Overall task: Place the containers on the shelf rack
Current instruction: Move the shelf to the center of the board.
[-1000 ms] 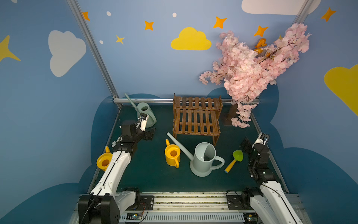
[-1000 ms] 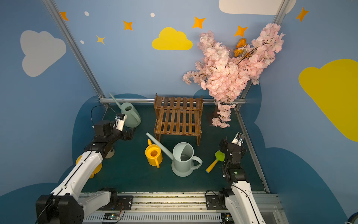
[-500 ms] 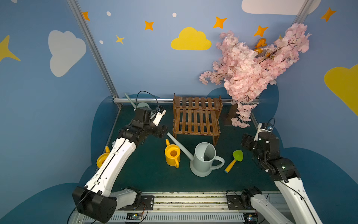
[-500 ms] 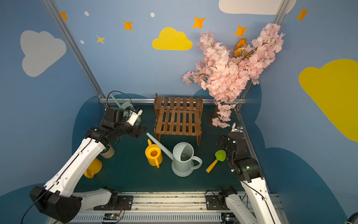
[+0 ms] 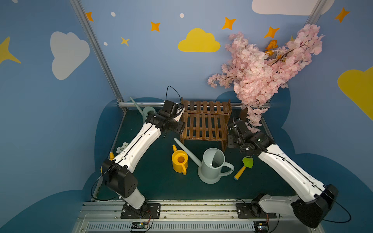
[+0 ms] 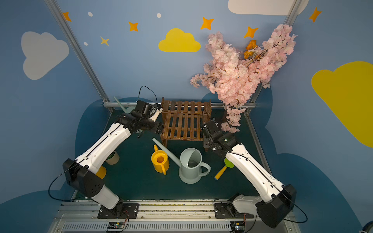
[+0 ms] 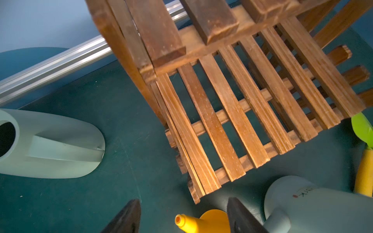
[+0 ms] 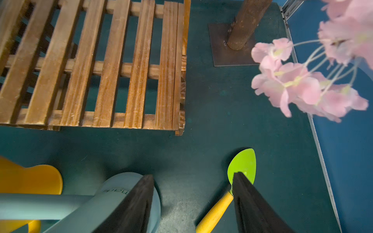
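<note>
Dark green surface [image 5: 161, 187] is seen under the left claw [image 7: 183, 201] and right claw [image 8: 193, 175], both held partly open and empty beside the bare shelf rack [image 5: 203, 123]. A yellow can [image 5: 179, 161] and a tall can [image 5: 214, 163] are stood in front. The long spout [image 5: 187, 150] could be bumped and the can tipped; the toy shovel [image 5: 245, 166] is lying in the way.
</note>
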Controlling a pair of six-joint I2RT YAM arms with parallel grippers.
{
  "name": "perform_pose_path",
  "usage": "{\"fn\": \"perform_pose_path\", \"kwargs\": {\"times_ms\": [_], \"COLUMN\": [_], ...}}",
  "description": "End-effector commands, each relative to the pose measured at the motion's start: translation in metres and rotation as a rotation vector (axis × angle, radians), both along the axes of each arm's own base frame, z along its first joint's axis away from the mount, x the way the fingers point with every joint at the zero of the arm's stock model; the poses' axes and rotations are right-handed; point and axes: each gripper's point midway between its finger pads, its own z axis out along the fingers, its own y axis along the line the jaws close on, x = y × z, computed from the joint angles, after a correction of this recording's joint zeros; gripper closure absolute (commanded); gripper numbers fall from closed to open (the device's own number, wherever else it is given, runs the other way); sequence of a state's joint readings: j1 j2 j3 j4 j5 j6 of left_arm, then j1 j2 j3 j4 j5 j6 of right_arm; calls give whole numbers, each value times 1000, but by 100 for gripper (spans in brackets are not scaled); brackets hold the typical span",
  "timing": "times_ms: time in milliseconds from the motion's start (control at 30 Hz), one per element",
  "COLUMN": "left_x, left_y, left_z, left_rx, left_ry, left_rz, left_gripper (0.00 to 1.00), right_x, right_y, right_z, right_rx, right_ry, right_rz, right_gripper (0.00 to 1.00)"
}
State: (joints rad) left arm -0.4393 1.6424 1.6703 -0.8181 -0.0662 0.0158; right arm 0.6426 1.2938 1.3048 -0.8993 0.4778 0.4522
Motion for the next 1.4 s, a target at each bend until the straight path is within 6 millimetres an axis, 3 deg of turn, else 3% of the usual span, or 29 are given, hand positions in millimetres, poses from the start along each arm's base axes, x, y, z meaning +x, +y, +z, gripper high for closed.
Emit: {"fn": "perform_pose_path", "kwargs": {"times_ms": [0, 233, 400, 1000, 1367], "left_x": [5, 20, 28, 34, 17], "left_y": [-1, -7, -6, 0, 4], "left_z": [-9, -30, -43, -86, -61], "left_rx": [14, 42, 64, 110, 64], "left_ry": [48, 87, 104, 180, 97], "left_rz": [33, 53, 88, 128, 106], "left_gripper": [32, 44, 46, 57, 53], "right_x": [8, 32, 43, 62, 62], "right_y": [1, 0, -1, -2, 1], "right_z": [3, -12, -27, -68, -79], "right_rx": [-21, -23, -38, -76, -72], "right_ry": [20, 73, 116, 241, 278], "right_rz": [-11, -52, -78, -89, -84], "right_gripper": [37, 43, 48, 59, 67]}}
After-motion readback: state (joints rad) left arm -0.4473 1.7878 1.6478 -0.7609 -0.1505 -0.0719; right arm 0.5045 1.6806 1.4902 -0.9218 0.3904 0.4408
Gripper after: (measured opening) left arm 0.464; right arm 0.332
